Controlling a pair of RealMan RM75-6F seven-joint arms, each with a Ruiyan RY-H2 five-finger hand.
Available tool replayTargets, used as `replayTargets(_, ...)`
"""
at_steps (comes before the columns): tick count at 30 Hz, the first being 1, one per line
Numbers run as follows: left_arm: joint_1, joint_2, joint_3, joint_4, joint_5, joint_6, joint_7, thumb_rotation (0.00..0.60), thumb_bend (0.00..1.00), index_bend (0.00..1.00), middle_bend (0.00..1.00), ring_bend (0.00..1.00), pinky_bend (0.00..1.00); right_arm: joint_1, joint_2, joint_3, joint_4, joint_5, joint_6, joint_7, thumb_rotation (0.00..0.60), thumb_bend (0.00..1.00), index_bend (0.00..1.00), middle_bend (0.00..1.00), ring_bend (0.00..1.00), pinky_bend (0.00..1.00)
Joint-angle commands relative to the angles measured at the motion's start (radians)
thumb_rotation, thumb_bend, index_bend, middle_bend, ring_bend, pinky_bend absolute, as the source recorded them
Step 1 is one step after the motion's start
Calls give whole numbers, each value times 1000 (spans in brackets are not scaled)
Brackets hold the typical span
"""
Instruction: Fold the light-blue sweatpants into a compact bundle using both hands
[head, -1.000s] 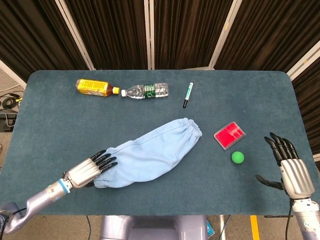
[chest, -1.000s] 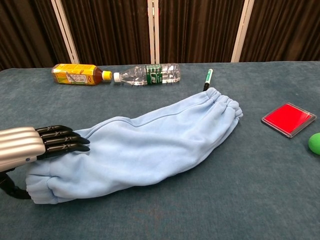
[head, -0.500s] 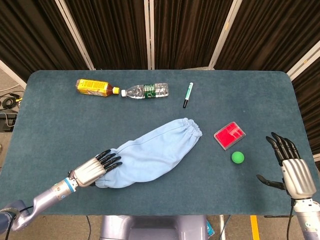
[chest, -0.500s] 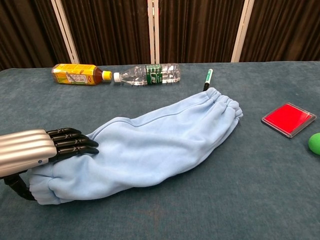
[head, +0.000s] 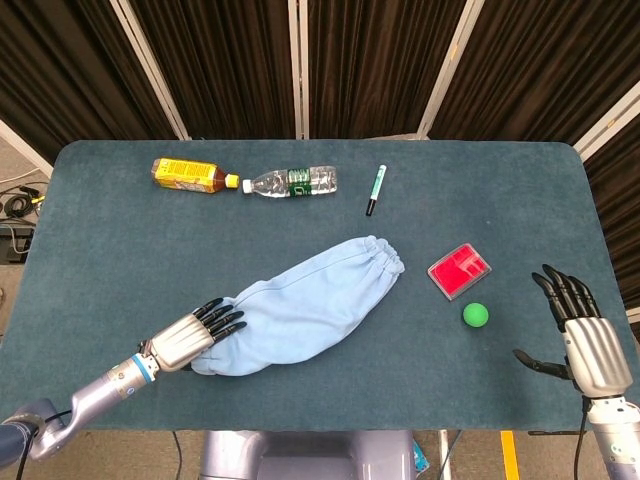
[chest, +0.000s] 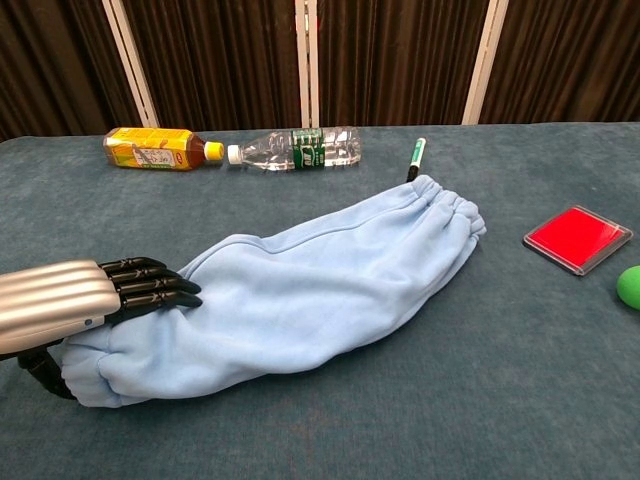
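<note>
the light-blue sweatpants (head: 305, 305) lie folded lengthwise, slanting across the middle of the desk (head: 100, 250). the left hand (head: 190, 336) lies on their near end, fingers (chest: 150, 285) straight and pressed together on the cloth, thumb tucked beneath the edge. the right hand (head: 585, 335) hovers at the desk's right edge, fingers spread, holding nothing.

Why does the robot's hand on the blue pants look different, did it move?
Yes. The left hand slid slightly rightward along the pants, toward the green ball, bunching up the near end.
</note>
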Motion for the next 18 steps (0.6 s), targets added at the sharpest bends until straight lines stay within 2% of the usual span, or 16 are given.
replayTargets(1, -4, 6, -4, -9, -2, 6, 0, 600, 578, 0, 0, 0, 0, -1, 1, 1, -1, -1, 2, 2, 600, 0, 0, 0, 0, 0)
replayTargets(18, -35, 44, -22, -80, -22, -11, 40, 600, 582, 0, 0, 0, 0, -4, 3, 3, -4, -5, 0, -1, 600, 0, 0, 0, 0, 0)
